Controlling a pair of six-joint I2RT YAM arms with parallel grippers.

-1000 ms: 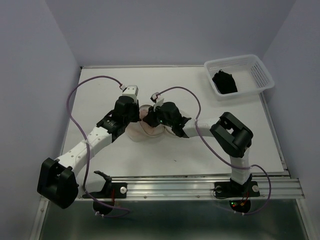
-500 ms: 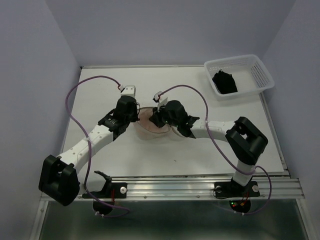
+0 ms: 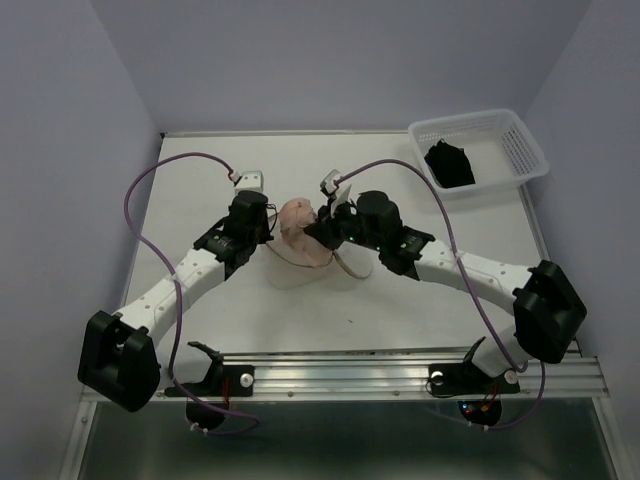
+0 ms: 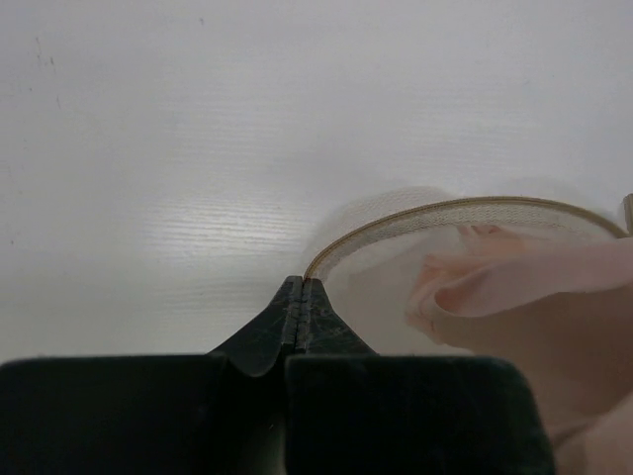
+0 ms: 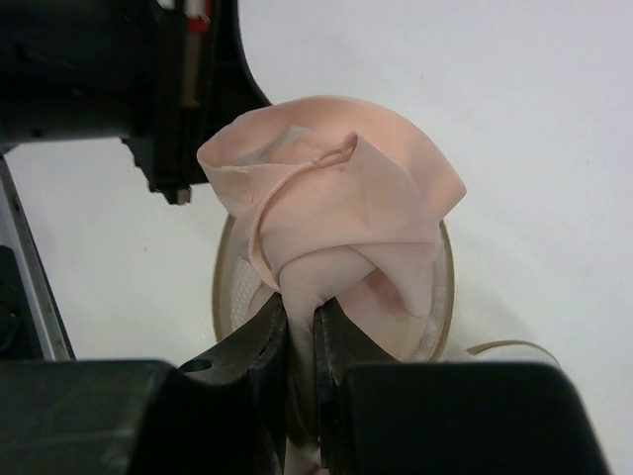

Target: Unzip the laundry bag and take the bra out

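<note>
The laundry bag is a round white mesh pouch with a tan rim, lying open at the table's middle; it also shows in the left wrist view and the right wrist view. The pale pink bra is bunched and lifted above the bag; it shows in the right wrist view and the left wrist view. My right gripper is shut on the bra's fabric. My left gripper is shut on the bag's tan rim at its left edge.
A white plastic basket holding a dark garment stands at the back right. The table's walls rise at the back and sides. A loose tan loop of the bag's rim lies on the table to the right of the bag.
My right gripper has risen and pulled back to the right, drawing the pink bra up out of the bag. The left gripper has stayed at the bag's rim.
</note>
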